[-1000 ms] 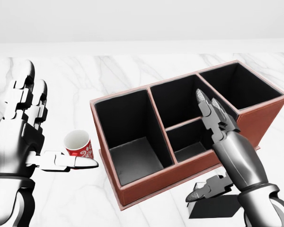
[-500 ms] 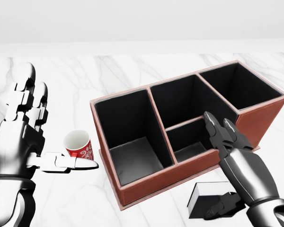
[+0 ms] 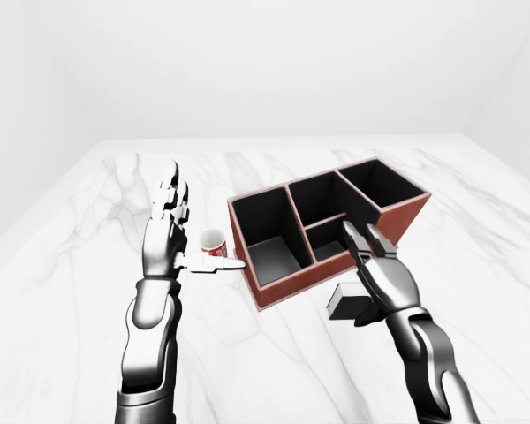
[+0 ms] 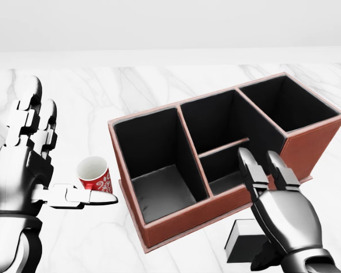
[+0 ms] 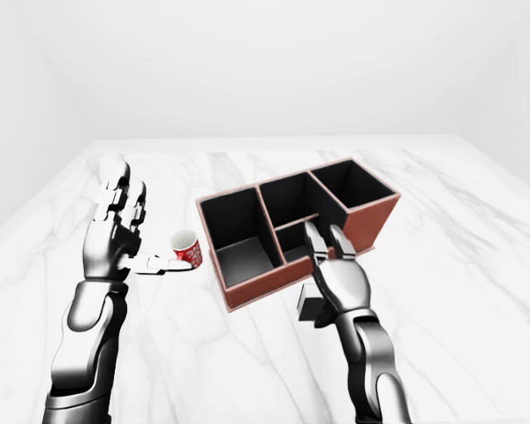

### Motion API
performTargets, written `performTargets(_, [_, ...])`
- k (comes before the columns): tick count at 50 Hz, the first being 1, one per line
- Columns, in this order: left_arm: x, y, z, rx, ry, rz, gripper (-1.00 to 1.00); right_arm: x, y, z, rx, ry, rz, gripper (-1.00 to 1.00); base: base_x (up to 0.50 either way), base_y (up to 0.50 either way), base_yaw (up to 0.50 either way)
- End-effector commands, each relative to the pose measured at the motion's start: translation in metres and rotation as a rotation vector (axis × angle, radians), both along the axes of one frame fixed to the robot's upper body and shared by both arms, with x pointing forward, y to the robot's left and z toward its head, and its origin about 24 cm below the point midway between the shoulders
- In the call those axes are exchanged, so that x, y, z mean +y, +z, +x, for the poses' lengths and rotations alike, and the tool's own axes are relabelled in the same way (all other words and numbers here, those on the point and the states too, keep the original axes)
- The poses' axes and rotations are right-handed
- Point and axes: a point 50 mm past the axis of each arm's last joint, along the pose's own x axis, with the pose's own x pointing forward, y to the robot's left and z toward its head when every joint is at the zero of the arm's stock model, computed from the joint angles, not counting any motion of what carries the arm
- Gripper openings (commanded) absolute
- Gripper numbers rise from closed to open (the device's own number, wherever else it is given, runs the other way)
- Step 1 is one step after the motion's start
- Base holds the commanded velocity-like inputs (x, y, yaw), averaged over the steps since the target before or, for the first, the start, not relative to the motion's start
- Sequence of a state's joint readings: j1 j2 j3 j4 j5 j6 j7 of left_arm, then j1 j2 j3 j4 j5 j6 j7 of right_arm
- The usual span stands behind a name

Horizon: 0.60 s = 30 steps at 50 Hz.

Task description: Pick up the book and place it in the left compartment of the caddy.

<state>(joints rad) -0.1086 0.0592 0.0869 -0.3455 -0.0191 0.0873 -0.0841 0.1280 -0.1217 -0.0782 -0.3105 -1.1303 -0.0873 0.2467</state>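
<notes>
Book lies flat on the marble table, dark w/ a pale edge, just near of the caddy's near wall, toward its right end; only its left part shows in head view, rest hidden under the right hand. Right hand is over the book, palm down, two fingers stretched out apart & pointing far toward the caddy, thumb curled down at the book's near side; can't tell if thumb touches it. Fingers not closed round the book, so hand reads as spread, not gripping. Caddy is a brown box w/ black lining, sitting skewed on the table, right end farther than left. Left compartment is big & has nothing in it; middle section is split by a cross wall into a far cell & a small near cell; right compartment is also bare. Cup, red w/ white pattern & white inside, stands upright left of the caddy, near but apart from it. Left hand is raised left of the cup, fingers up & apart, thumb sticking out right, passing just near of the cup in view; contact w/ cup unclear. Hand holds nothing. Eye views show white walls round the table.
</notes>
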Motion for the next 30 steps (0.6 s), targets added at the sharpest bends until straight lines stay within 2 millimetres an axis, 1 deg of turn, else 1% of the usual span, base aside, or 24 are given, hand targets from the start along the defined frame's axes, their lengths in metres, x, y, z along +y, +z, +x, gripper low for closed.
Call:
performTargets(1, [0.0,0.0,-0.001,0.001,0.0,-0.001,1.0,0.001,-0.012,-0.003,0.02,-0.012,-0.107,1.0,0.0,0.0,0.0])
performTargets(17, [0.0,-0.001,-0.001,0.004,-0.003,-0.002,1.0,-0.001,-0.022,0.0,0.025,-0.028,-0.196,1.0,0.0,0.0,0.0])
performTargets(30, [-0.001,-0.002,-0.001,0.009,-0.004,-0.002,1.0,-0.003,-0.033,0.002,0.063,-0.029,-0.211,1.0,0.0,0.0,0.0])
